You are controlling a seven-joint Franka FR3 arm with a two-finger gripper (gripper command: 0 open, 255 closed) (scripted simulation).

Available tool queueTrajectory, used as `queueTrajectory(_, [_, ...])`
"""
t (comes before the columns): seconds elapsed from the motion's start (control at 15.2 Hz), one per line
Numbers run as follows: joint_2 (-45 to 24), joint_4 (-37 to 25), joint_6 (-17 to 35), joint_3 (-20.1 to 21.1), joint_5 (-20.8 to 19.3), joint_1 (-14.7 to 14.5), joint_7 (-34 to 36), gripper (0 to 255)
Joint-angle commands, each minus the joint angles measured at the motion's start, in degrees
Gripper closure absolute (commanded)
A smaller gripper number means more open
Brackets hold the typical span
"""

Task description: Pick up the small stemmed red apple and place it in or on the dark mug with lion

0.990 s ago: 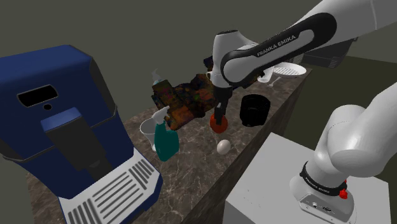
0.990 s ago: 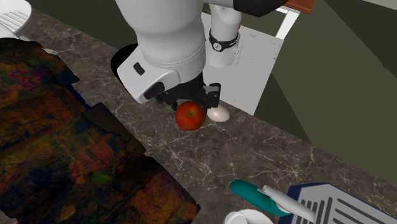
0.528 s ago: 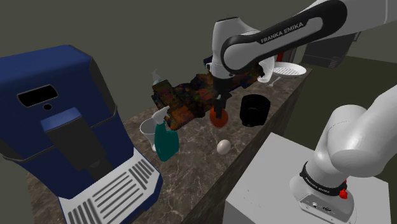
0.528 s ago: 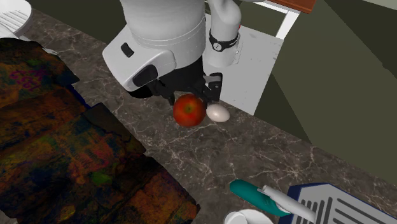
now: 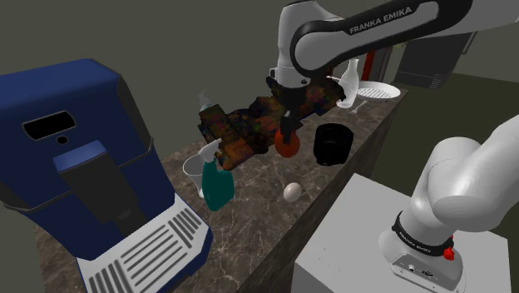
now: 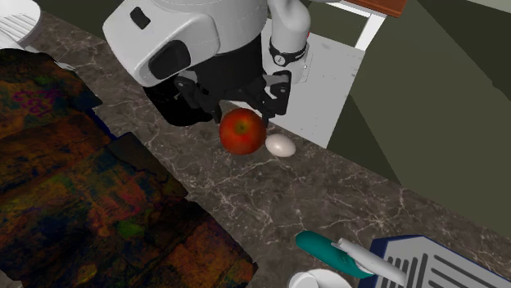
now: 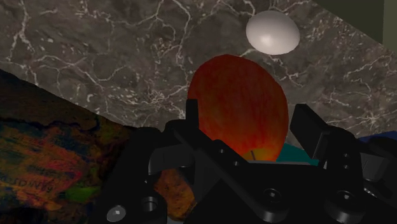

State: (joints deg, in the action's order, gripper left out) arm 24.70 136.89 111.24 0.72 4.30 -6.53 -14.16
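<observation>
Transferring the red apple (image 6: 242, 132) well calls for level travel, passing clear of the white egg (image 5: 292, 191) that lies on the desk (image 5: 258, 198) nearest the stand, and release only once centred over the mug's mouth. Tool (image 7: 245, 113): fingers set partway apart, clamped on the apple's two flanks; the apple appears raised off the desk. The dark mug (image 5: 334, 143) stands upright just beside the apple, to the shoulder view's right, not touching it.

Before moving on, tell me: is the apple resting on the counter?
No, the gripper holds the apple lifted clear of the counter.
</observation>
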Motion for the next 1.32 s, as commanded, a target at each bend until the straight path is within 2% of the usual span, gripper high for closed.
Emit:
queueTrajectory(0.0, [0.3,-1.5,-1.8,0.0,0.0,0.0,0.2,255])
queueTrajectory(0.79, [1.0,-9.6,-10.6,-0.1,-0.2,0.0,0.7,255])
queueTrajectory(1.25, [7.1,-6.9,-14.4,-6.8,-4.0,3.7,-7.9,255])
